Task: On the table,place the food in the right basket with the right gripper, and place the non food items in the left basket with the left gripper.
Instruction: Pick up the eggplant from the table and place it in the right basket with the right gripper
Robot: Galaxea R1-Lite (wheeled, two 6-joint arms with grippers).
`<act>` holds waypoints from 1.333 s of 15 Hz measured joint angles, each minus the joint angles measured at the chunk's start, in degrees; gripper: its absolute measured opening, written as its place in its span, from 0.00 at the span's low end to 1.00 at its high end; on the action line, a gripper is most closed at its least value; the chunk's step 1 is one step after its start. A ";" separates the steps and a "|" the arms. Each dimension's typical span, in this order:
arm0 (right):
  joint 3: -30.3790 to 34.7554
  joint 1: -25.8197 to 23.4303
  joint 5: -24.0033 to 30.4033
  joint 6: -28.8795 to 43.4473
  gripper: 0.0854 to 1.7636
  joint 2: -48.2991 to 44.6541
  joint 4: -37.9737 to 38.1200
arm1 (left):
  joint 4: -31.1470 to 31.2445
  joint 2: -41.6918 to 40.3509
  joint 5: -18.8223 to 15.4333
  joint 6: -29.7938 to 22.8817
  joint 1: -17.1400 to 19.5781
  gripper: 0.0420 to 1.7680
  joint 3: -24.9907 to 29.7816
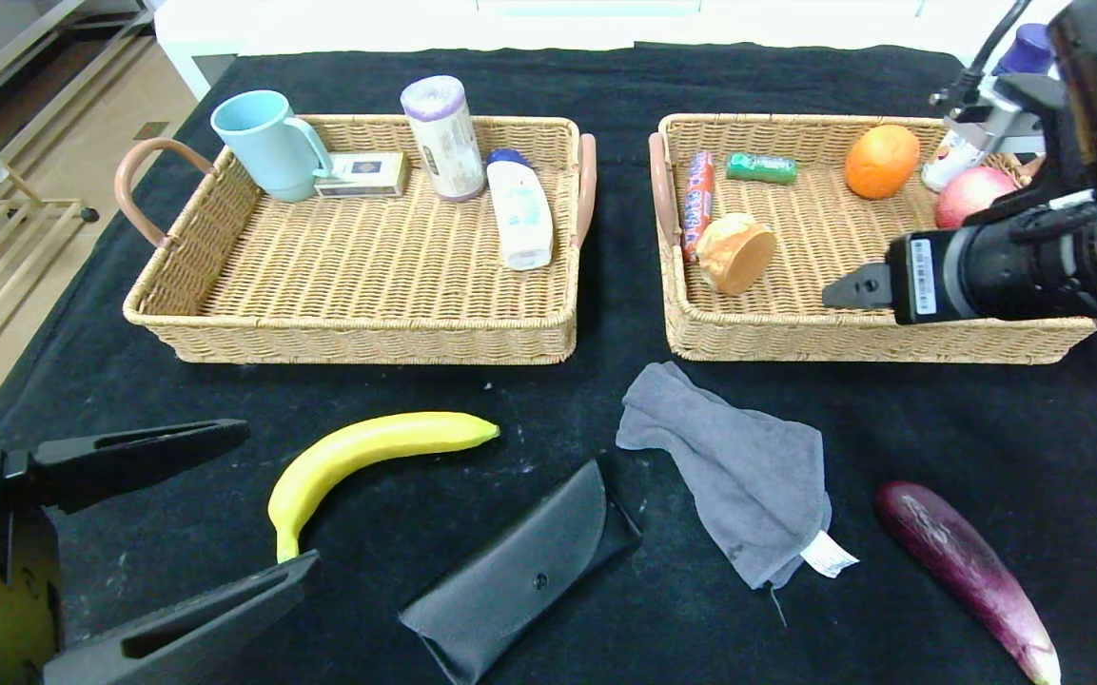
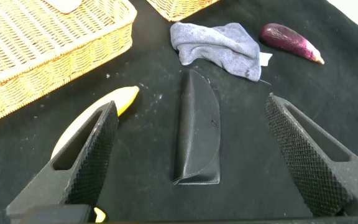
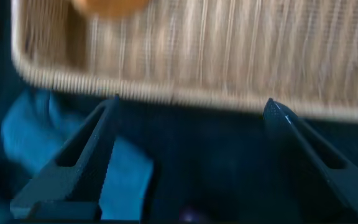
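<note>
Across the bench [image 1: 1033,400]: we are sorting food into the right basket [image 1: 871,338] and non-food into the left basket [image 1: 367,333].
Right hand [image 3: 188,155]: we are holding it empty, fingers apart, at right of frame over the right basket's front rim.
Left hand [image 2: 191,158]: we are keeping it wide apart and empty at lower left, with the black case [image 1: 521,569] lying between its fingers in the wrist view, likely our next pick.
Food waiting, two: banana [image 1: 367,452] lower left of centre, eggplant [image 1: 967,571] lower right.
Non-food waiting, two: the black case and grey cloth [image 1: 738,466], lower centre.
Left basket, four items: cup [image 1: 267,143], small box [image 1: 362,174], cylinder [image 1: 441,133], white bottle [image 1: 519,211].
Right basket: we are counting at least six items.
</note>
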 joint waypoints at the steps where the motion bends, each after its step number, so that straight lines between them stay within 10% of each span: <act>1: 2.21 1.29 0.00 -0.22 0.95 -2.68 2.24 | 0.00 0.00 0.00 0.00 0.00 0.97 0.00; 20: 38.99 5.53 1.10 -0.29 0.96 -16.57 -5.64 | 0.00 0.16 -0.02 1.01 0.00 0.97 0.63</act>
